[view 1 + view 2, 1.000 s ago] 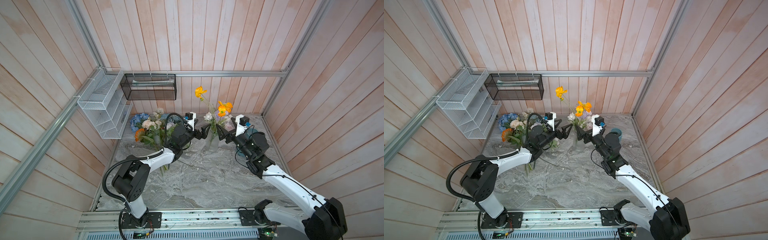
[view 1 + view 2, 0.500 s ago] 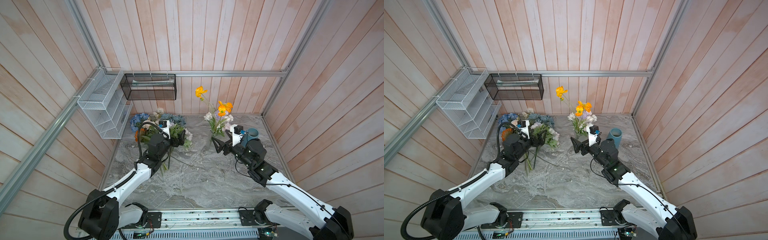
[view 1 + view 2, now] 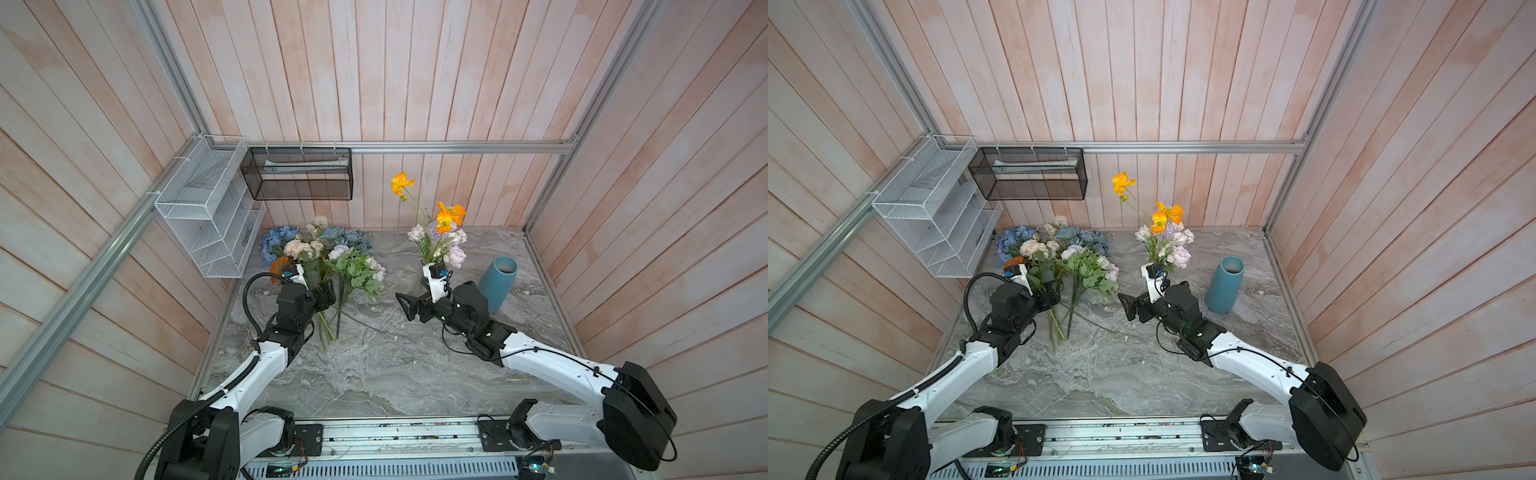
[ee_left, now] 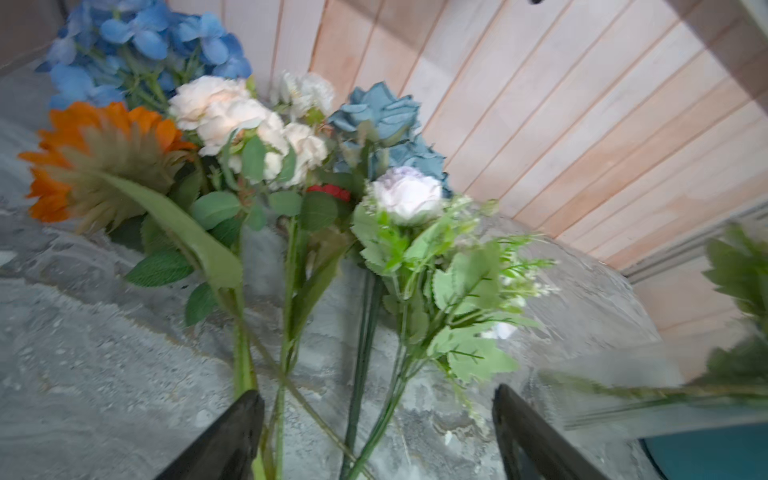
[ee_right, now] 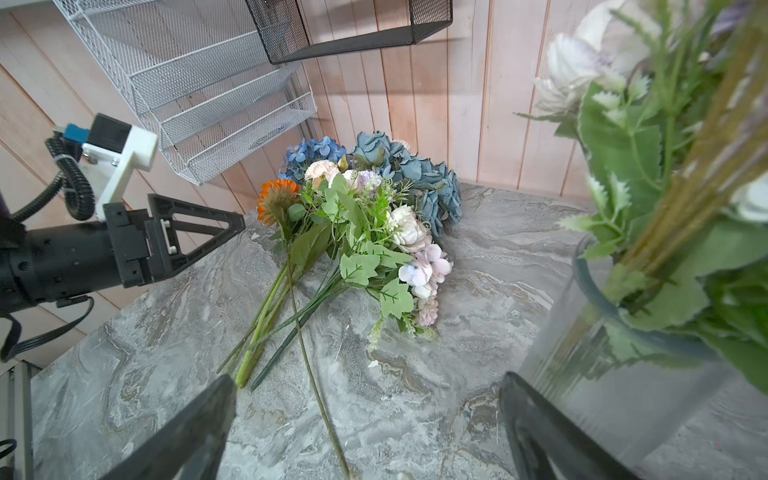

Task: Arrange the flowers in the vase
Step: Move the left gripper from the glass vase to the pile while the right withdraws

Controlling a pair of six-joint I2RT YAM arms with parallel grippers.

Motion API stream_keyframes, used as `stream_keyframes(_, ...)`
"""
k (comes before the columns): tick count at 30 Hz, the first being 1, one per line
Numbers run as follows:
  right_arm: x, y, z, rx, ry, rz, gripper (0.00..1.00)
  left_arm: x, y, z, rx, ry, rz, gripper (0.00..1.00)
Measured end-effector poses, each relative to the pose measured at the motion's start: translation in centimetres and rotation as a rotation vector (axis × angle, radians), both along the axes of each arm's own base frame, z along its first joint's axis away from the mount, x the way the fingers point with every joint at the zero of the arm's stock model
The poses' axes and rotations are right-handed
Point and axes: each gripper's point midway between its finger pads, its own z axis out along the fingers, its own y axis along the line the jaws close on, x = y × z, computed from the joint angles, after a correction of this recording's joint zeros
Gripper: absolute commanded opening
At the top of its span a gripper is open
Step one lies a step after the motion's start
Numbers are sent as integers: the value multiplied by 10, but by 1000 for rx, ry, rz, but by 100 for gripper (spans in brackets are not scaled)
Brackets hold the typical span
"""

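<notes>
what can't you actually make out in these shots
- Glass vase: in both top views the right wrist camera hides most of it.
- Red flower: left wrist view, only a sliver shows behind leaves.
- Left gripper: left wrist view is blurred, so contact with the stems is unclear.
- Blue vase: its inside is too dark in both top views.

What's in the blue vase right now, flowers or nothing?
No flowers: the blue vase stands with a bare mouth. The arranged flowers sit in the clear vase beside it.
</notes>
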Motion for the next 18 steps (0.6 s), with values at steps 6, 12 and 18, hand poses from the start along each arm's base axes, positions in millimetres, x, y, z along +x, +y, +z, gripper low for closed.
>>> stream_keyframes(6, 3, -1, 7, 25, -15, -16, 98, 19, 25, -39, -104, 69, 99, 58)
stream_keyframes(12, 5, -2, 10, 34, -24, -29, 98, 36, 27, -74, -138, 155, 118, 51)
stream_keyframes(18, 5, -2, 10, 35, -26, -34, 98, 59, 36, -76, -168, 145, 148, 47)
